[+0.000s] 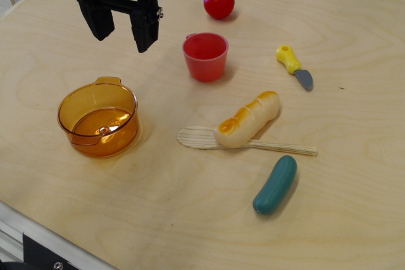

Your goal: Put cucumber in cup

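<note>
Gripper [122, 34], top cropped, hangs spread, far from cucumber [275, 184] and cup [205, 56].

Teal cucumber [275, 184], red cup [205, 56] (plain).

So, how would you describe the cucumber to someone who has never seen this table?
On the pale wooden table, find the tan-and-orange ridged bread roll lying across a flat wooden spatula. Just nearer the camera and to the right lies the smooth teal-green sausage-shaped plastic cucumber. It is the only green thing and touches nothing.
</note>
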{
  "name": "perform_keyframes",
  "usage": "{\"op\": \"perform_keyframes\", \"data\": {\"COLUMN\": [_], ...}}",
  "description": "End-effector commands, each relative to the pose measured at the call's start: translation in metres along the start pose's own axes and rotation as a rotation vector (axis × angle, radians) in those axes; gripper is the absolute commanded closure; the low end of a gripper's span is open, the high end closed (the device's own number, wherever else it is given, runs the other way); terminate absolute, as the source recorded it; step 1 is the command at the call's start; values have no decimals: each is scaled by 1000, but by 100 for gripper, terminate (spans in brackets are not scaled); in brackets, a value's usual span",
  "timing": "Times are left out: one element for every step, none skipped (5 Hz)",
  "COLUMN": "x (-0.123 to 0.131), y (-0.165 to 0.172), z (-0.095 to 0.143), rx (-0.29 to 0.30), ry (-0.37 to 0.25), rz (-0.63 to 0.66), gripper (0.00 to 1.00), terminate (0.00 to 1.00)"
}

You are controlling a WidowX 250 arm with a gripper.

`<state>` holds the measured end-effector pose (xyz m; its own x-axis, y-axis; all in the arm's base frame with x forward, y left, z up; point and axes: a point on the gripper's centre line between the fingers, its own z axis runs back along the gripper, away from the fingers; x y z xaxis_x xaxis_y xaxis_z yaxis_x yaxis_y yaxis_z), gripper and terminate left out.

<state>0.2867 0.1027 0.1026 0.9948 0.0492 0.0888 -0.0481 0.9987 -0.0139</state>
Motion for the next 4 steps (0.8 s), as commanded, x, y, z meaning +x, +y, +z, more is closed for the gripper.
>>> {"op": "perform_keyframes", "data": {"x": [0,5,6,4], "y": [0,-40,-75,-112], "z": [0,9,21,17], "rx": [0,46,54,16], "ry": [0,-35,-85,-105], "rz": [0,-93,-165,-206], "gripper": [0,0,0,0], "terminate": [0,0,0,0]}}
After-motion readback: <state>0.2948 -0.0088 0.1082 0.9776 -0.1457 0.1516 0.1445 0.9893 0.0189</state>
